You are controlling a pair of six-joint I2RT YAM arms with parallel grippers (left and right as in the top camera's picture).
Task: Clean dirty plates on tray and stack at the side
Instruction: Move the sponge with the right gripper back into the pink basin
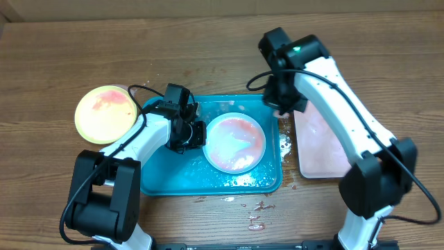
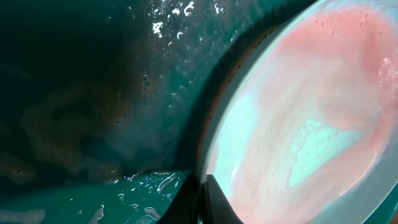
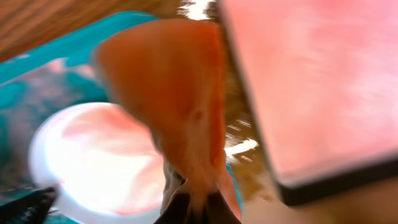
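Where teal tray [image 1: 173,173] lies mid-table, floor wet, droplet-beaded, rim raised. Pale blue plate [image 1: 236,142] inside it, right half: round, shallow, glossy, pink-red film. Yellow-green plate [image 1: 105,114], red-smeared, on wood table [image 1: 41,55] left of tray. Black-rimmed pink tray [image 1: 322,149] at right; red splashes [image 1: 257,208] in front. Left gripper [image 1: 195,133] closed on pale blue plate's left rim. Right gripper [image 1: 281,104] closed on orange piece [image 3: 168,93], blurred, probably cloth, above tray's right edge.
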